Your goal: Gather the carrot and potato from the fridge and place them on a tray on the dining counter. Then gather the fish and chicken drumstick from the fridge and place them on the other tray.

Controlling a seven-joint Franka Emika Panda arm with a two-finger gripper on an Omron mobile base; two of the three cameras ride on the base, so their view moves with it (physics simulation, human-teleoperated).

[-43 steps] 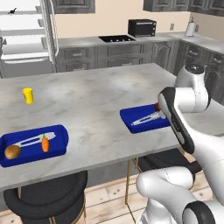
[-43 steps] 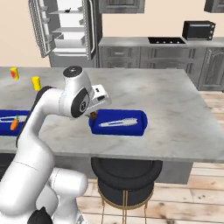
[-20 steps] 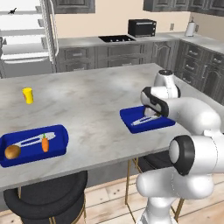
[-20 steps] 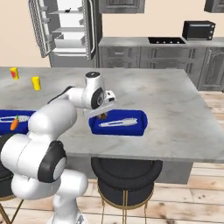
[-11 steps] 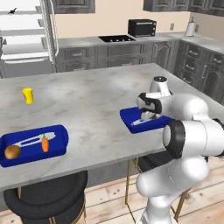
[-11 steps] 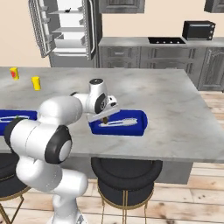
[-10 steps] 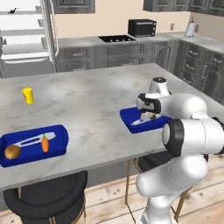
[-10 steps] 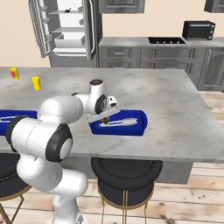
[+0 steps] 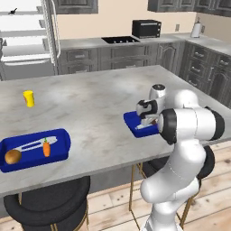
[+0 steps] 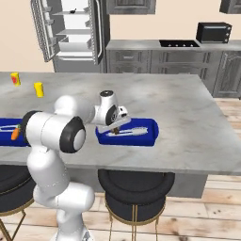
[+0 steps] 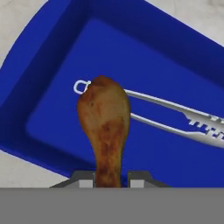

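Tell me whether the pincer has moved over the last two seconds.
Yes. The pincer, shut on the chicken drumstick, has come down from above the counter to just over the blue tray with the tongs.

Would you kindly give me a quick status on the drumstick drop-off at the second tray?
Gripper shut on chicken drumstick, hanging above blue tray. Metal tongs lie in the tray under it. No fish seen there.

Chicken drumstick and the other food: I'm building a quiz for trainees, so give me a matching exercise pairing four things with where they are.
1. chicken drumstick
2. carrot
3. potato
4. tongs

a. lying in the tray under the gripper
b. round, at the left tray's near end
c. held in the gripper
d. orange, beside the potato

Pairs: 1-c, 2-d, 3-b, 4-a
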